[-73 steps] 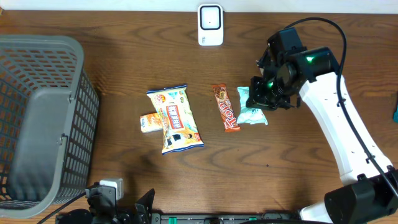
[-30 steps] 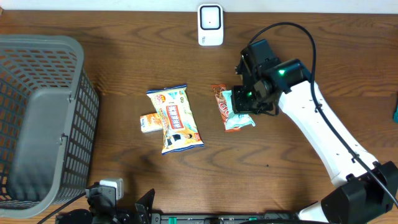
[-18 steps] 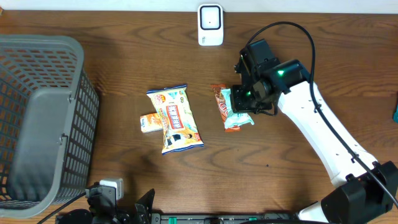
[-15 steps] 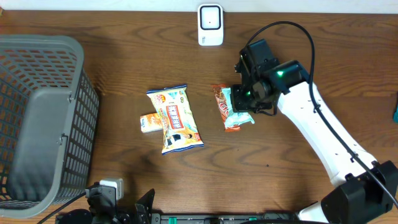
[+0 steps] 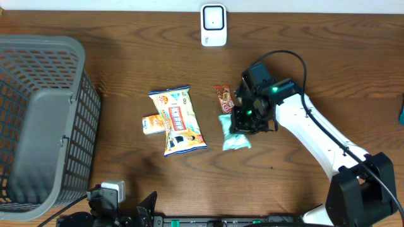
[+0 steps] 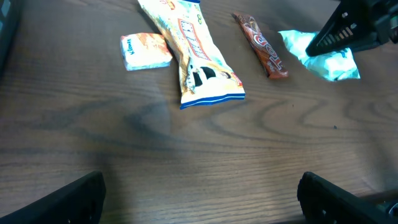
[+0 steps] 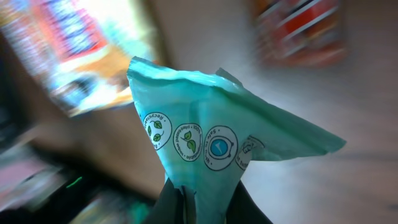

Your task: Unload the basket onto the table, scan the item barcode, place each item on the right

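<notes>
Right fingers [image 5: 242, 120] pinch the teal packet [image 5: 235, 140] tight, just right of centre, beside the brown candy bar [image 5: 223, 96]. Left fingers [image 6: 65, 200], at the bottom edge, gape wide, holding nothing.

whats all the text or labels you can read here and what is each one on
Nothing reads cleanly.
teal packet: a row of round badges with ring lettering, too small to read
brown candy bar: pale brand lettering along it, blurred
yellow snack bag: red block lettering, blurred
small orange packet: one word near its white end, too small to read
</notes>
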Controlling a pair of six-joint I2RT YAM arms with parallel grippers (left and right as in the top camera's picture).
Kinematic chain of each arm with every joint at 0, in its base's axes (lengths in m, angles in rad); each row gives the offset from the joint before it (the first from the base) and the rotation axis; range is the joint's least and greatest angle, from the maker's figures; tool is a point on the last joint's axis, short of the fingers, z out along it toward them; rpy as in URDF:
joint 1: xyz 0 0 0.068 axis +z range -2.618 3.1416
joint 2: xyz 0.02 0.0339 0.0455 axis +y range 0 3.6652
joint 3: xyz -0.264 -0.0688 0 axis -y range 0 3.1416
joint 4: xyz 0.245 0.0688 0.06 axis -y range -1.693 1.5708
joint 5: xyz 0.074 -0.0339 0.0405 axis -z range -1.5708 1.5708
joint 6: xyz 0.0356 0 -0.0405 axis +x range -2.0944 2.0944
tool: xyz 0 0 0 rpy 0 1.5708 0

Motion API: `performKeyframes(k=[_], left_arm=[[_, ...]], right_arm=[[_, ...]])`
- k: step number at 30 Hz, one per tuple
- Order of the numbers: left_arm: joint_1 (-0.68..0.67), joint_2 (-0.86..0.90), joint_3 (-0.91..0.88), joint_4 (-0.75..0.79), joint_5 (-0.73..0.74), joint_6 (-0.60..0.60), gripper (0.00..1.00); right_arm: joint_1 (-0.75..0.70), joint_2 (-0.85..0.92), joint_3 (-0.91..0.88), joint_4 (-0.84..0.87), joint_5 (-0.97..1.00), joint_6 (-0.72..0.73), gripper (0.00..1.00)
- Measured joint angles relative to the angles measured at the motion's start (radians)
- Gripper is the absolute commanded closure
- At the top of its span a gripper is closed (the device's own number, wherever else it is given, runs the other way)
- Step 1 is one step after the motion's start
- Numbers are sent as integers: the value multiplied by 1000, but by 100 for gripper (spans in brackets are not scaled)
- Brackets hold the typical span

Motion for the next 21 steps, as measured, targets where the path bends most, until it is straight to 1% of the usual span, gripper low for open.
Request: performKeyframes(k=[3, 7, 12, 16, 21], left_arm=[[0, 0, 0, 0, 0, 0, 2], [0, 0, 0, 0, 0, 0, 2], [0, 0, 0, 0, 0, 0, 2], [0, 0, 0, 0, 0, 0, 2], [0, 0, 0, 0, 0, 0, 2]], right_arm=[[-3, 0, 0, -13, -189, 111, 99], [-27, 0, 0, -21, -422, 347, 98], [-64, 0, 0, -26, -620, 696, 99], [-67, 0, 0, -10, -763, 888, 99], [-82, 0, 0, 91, -885, 1124, 99]])
